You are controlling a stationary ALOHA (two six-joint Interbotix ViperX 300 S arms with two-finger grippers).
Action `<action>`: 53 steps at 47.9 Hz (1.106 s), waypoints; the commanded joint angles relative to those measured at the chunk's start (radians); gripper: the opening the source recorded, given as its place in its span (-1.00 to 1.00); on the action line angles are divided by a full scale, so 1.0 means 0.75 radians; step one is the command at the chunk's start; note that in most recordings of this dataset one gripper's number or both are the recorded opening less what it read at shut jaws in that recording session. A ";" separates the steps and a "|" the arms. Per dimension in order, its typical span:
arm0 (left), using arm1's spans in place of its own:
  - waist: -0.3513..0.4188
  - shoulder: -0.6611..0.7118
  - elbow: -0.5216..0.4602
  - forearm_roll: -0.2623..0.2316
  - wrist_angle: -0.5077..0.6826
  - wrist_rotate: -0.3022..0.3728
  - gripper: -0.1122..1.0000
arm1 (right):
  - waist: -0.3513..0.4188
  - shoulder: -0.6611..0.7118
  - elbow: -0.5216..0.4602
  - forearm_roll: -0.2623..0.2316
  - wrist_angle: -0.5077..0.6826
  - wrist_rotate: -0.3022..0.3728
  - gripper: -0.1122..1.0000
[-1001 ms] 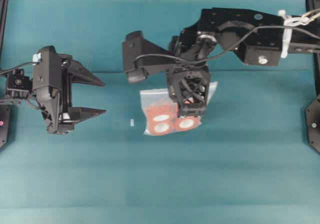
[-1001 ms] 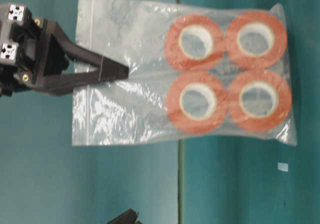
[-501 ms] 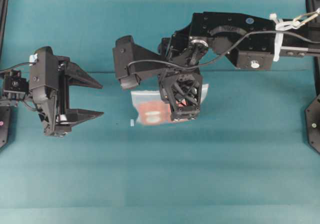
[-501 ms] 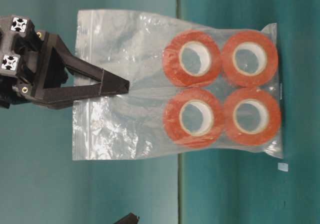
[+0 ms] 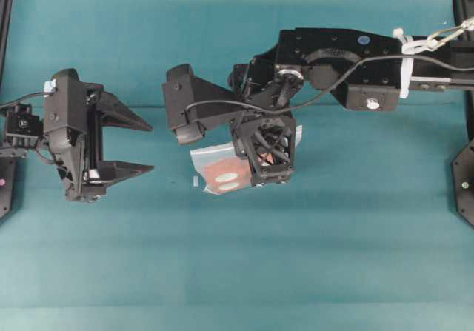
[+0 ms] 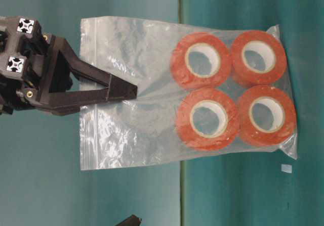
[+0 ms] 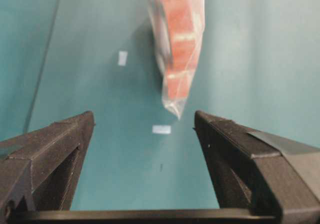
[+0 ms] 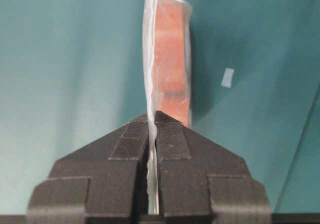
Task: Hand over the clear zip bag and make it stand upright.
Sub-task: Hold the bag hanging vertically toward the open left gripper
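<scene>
The clear zip bag (image 6: 152, 92), crinkly and transparent, holds four orange-red tape rolls (image 6: 233, 89) two-by-two; right gripper (image 8: 152, 129) fingers pinch its upper part above the surface (image 5: 333, 235); left gripper (image 5: 141, 144), at nine o'clock, gapes wide.

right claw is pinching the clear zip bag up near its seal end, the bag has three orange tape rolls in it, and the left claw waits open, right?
Not quite: the clear zip bag holds four orange tape rolls, two by two, as the table-level view shows. The right claw does pinch it near the seal end, and the left claw waits open.
</scene>
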 commanded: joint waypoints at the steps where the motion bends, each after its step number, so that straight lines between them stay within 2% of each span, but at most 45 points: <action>1: 0.000 -0.002 -0.014 0.002 -0.008 0.000 0.81 | -0.010 -0.016 -0.027 -0.014 -0.006 0.037 -0.74; 6: -0.002 -0.002 -0.014 0.002 -0.006 -0.004 0.81 | -0.020 -0.018 -0.027 -0.020 -0.010 0.078 -0.75; 23: -0.002 -0.006 -0.012 0.002 -0.006 -0.002 0.81 | -0.027 -0.047 0.012 -0.020 -0.031 0.108 -0.74; 30: 0.000 -0.006 -0.014 0.002 -0.006 -0.002 0.81 | -0.029 -0.063 0.022 -0.020 -0.051 0.168 -0.74; 53: -0.002 -0.006 -0.014 0.002 -0.008 -0.004 0.81 | -0.031 -0.106 0.051 -0.016 -0.088 0.217 -0.74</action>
